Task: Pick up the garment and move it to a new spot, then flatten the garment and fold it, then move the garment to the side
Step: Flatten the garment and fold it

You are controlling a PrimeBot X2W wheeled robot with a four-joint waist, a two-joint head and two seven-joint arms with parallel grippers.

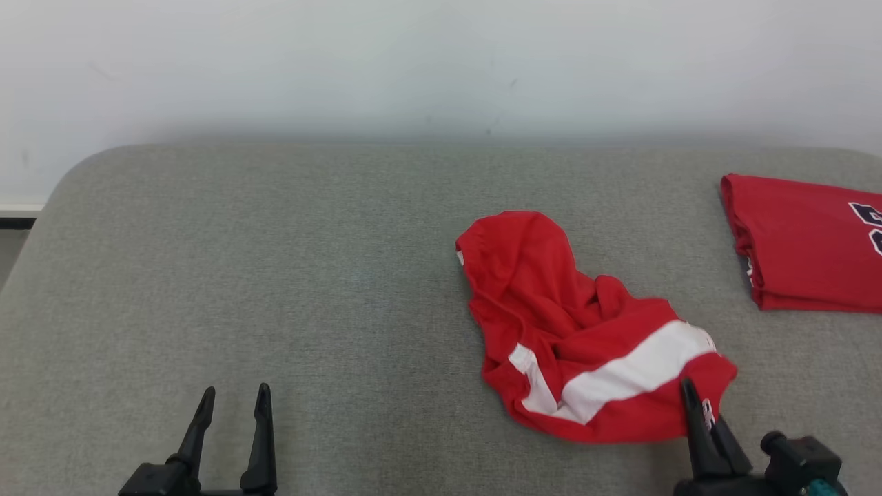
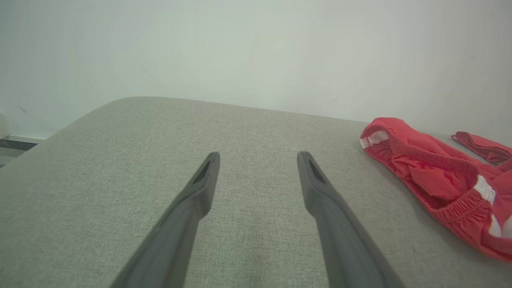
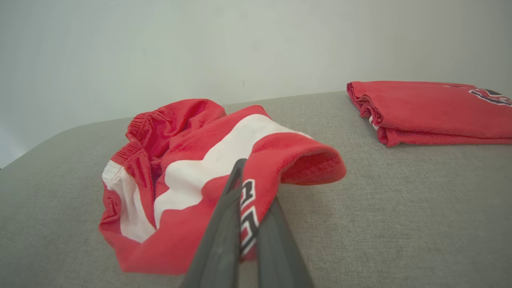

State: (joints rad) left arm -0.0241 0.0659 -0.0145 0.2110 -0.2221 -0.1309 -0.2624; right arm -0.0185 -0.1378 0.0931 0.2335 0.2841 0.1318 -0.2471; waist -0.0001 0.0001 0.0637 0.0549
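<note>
The garment (image 1: 572, 331) is a crumpled pair of red shorts with a white stripe, lying right of centre on the grey padded table (image 1: 275, 262). My right gripper (image 1: 697, 406) is shut on the garment's near right hem. In the right wrist view the garment (image 3: 192, 168) has a strip of its cloth with printed numbers pinched between the two fingers (image 3: 228, 224) of the right gripper (image 3: 250, 202). My left gripper (image 1: 234, 403) stands open at the lower left over bare table, far from the cloth. In the left wrist view the left gripper (image 2: 258, 164) has wide-apart fingers, and the garment (image 2: 436, 176) lies off to the right.
A folded red shirt (image 1: 806, 241) with dark lettering lies at the table's far right edge, also in the right wrist view as a folded red shirt (image 3: 432, 112). A pale wall (image 1: 441, 69) runs behind the table. The table's rounded left corner (image 1: 89, 165) borders a drop to the floor.
</note>
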